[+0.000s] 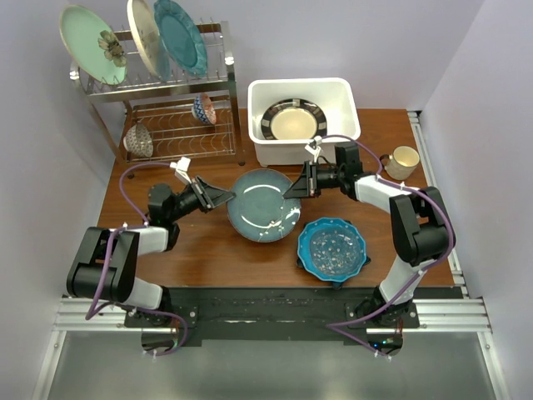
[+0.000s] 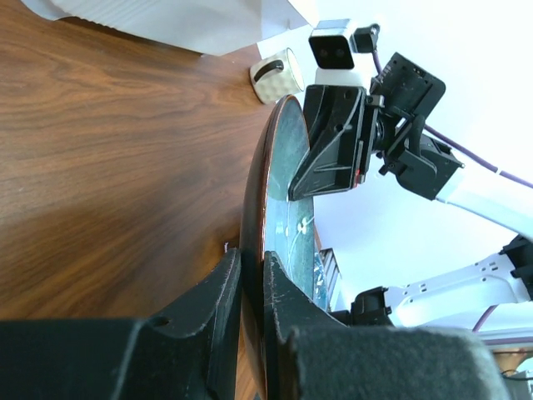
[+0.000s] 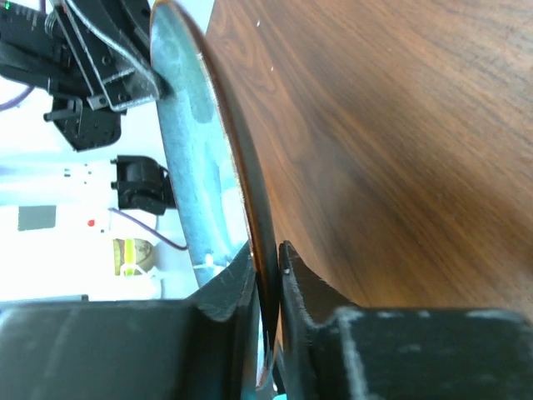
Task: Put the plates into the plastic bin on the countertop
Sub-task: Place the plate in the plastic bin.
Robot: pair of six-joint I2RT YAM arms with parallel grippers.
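Held plate: the round blue-grey plate (image 1: pixel 265 208) spans the gap between both sets of fingers. It is held well above the tabletop (image 1: pixel 200 250).
Left fingers: the left fingers (image 2: pixel 218 308) are clamped on one edge of its rim, one on each face.
Right fingers: the right fingers (image 3: pixel 304 292) pinch the opposite rim edge the same way, with no gap that I can see.
Done: one dark-rimmed cream plate (image 1: pixel 291 123) lies flat in the white bin (image 1: pixel 275 152), just beyond the right fingers.
Left to do: I judge the task is at an early stage. The held plate is not yet in the bin. A blue scalloped plate (image 1: pixel 333 247) lies on the tabletop just on the near side of the right fingers. A mint flower plate (image 1: pixel 90 46) stands in the wire rack (image 1: pixel 166 83), well beyond the left fingers.
Top view only: rack and cream plate.
Wrist views only: each pinch on the rim close up. The left wrist view also shows a mug (image 2: pixel 275 73) past the plate's far edge.
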